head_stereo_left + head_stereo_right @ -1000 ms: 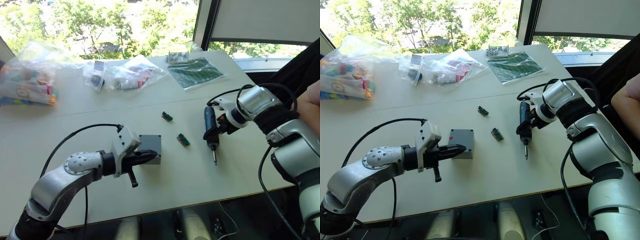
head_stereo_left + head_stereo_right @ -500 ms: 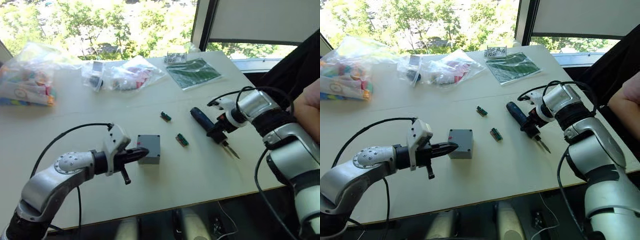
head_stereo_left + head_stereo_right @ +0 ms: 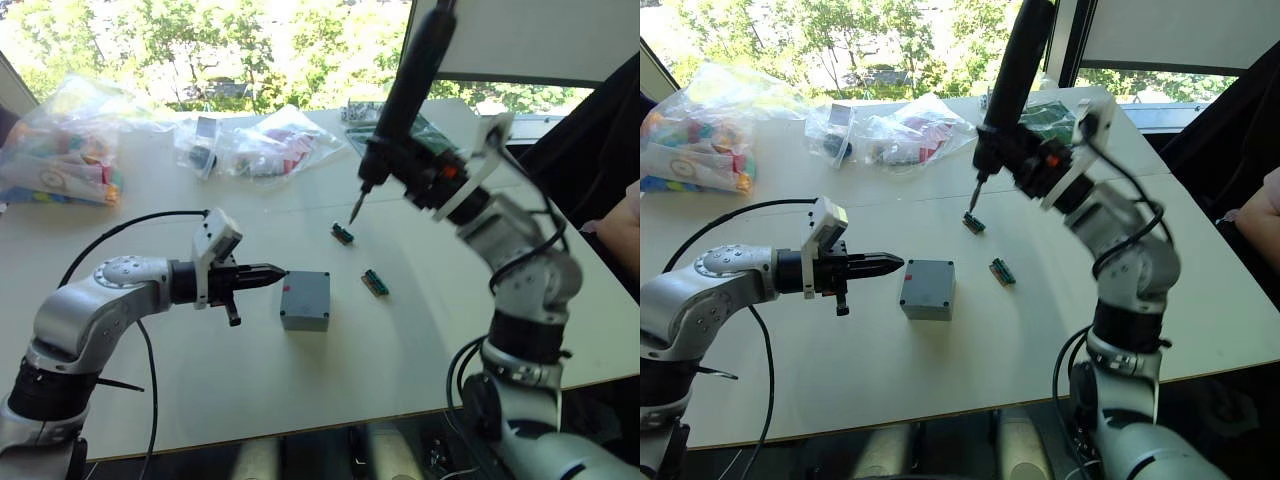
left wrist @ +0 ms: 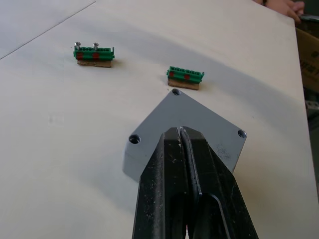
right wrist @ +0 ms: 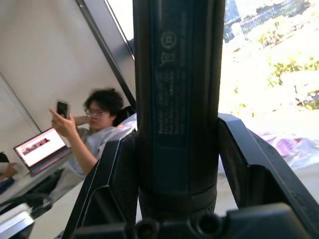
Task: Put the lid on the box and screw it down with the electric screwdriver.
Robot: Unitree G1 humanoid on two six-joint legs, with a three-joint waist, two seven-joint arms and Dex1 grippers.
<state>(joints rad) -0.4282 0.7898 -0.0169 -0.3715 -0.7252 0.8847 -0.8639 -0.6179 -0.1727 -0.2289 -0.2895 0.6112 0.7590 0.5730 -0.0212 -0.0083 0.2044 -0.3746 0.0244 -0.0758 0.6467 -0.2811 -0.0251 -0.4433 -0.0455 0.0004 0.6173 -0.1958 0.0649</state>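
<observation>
The grey box [image 3: 305, 300] stands on the white table [image 3: 200, 370] with a red mark on its top. The lid [image 4: 192, 122], a flat grey plate with corner holes, lies on top of it. My left gripper [image 3: 275, 271] is shut and empty, just left of the box, its tips pointing at it; in the left wrist view its fingers [image 4: 172, 169] reach over the lid's near edge. My right gripper [image 3: 388, 165] is shut on the electric screwdriver [image 3: 408, 85], held high over the table's far middle, bit down. The right wrist view shows the screwdriver [image 5: 177, 99] between the fingers [image 5: 117, 174].
Two green terminal blocks [image 3: 342, 233] [image 3: 376, 283] lie right of and beyond the box. Clear bags of parts [image 3: 255, 145] [image 3: 60, 150] sit along the far edge. A person's arm [image 3: 625, 215] is at the right edge. The right wrist view looks at a seated person [image 5: 94, 124].
My right arm has swung the screwdriver from low over the table up high, bit now pointing down. My left gripper has drawn back from the box towards the left. The camera has shifted.
</observation>
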